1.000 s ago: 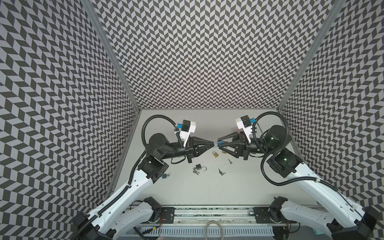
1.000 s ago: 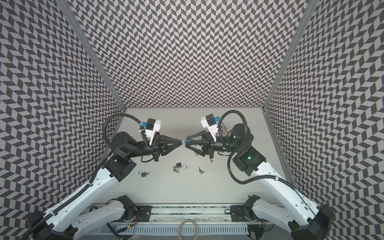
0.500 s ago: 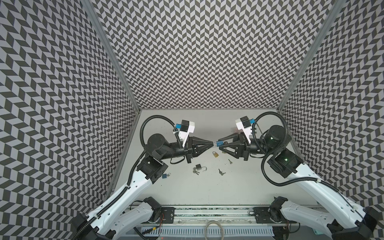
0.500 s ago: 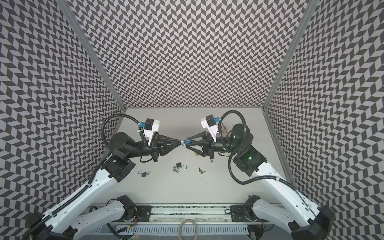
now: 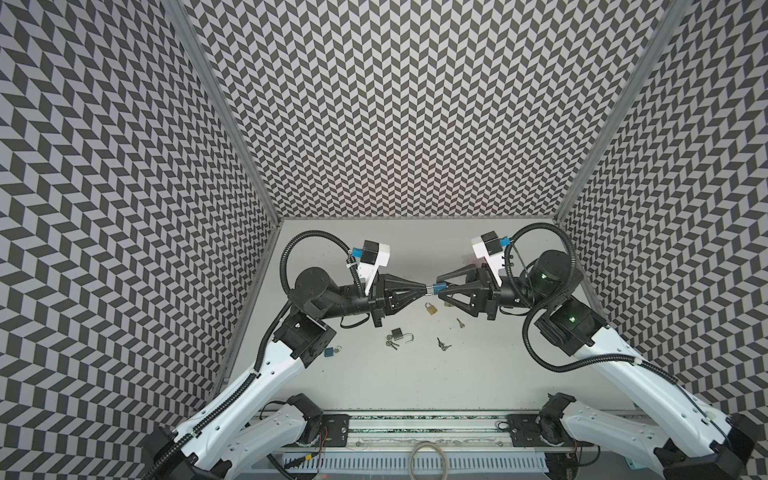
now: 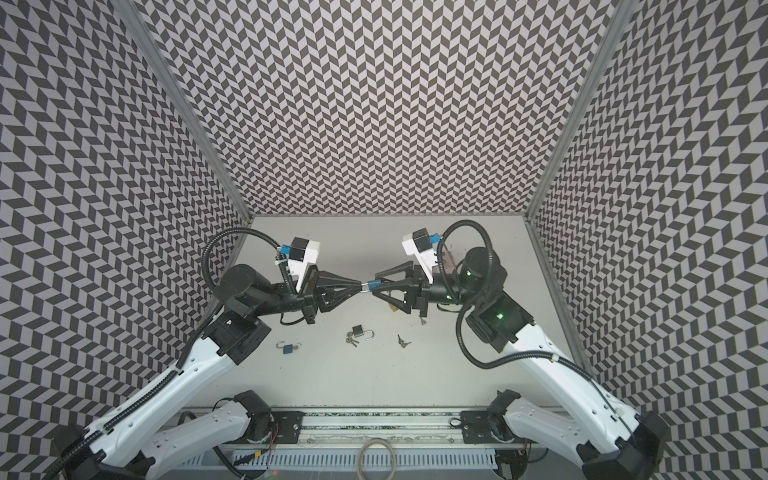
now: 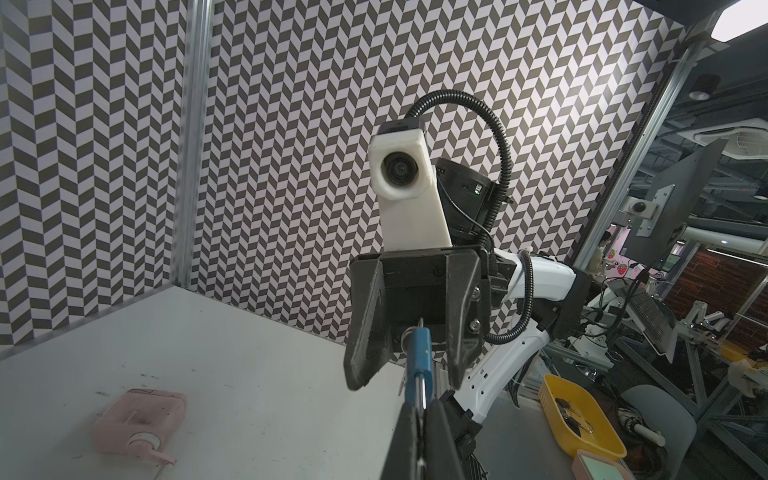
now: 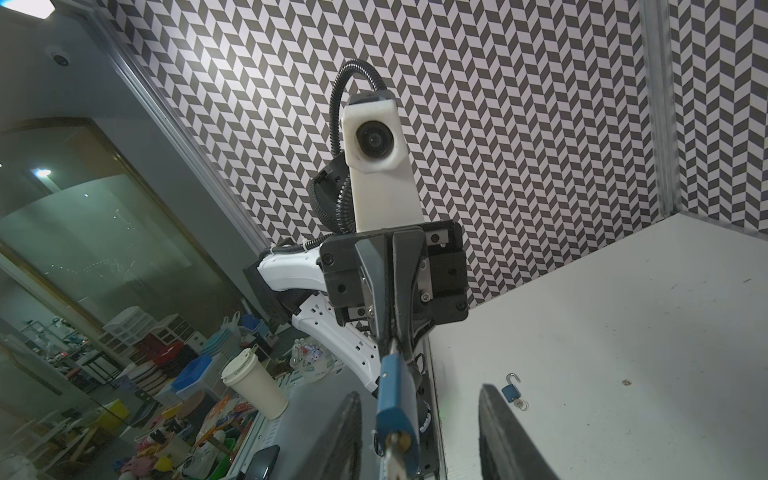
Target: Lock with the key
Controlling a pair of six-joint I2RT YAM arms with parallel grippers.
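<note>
A blue padlock (image 5: 436, 287) (image 6: 372, 285) hangs in the air between the two gripper tips, above the table's middle. My left gripper (image 5: 427, 289) (image 7: 419, 401) is shut on its silver shackle. A key (image 8: 395, 451) sticks out of the keyhole at the padlock's (image 8: 392, 399) other end, with a ring on it. My right gripper (image 5: 441, 286) (image 8: 417, 392) is open, one finger on each side of the padlock body and key. Gaps show on both sides, and it holds nothing.
On the table below lie a brass padlock (image 5: 431, 308), an open black padlock with keys (image 5: 398, 333), loose keys (image 5: 442, 343) and a single key (image 5: 459, 322). A small blue padlock (image 5: 330, 352) lies near the left arm. A pink case (image 7: 139, 419) lies at the back right.
Both arms stay tip to tip in the same place. The right gripper's fingers stand a little closer together than a second ago; the left grip is unchanged.
</note>
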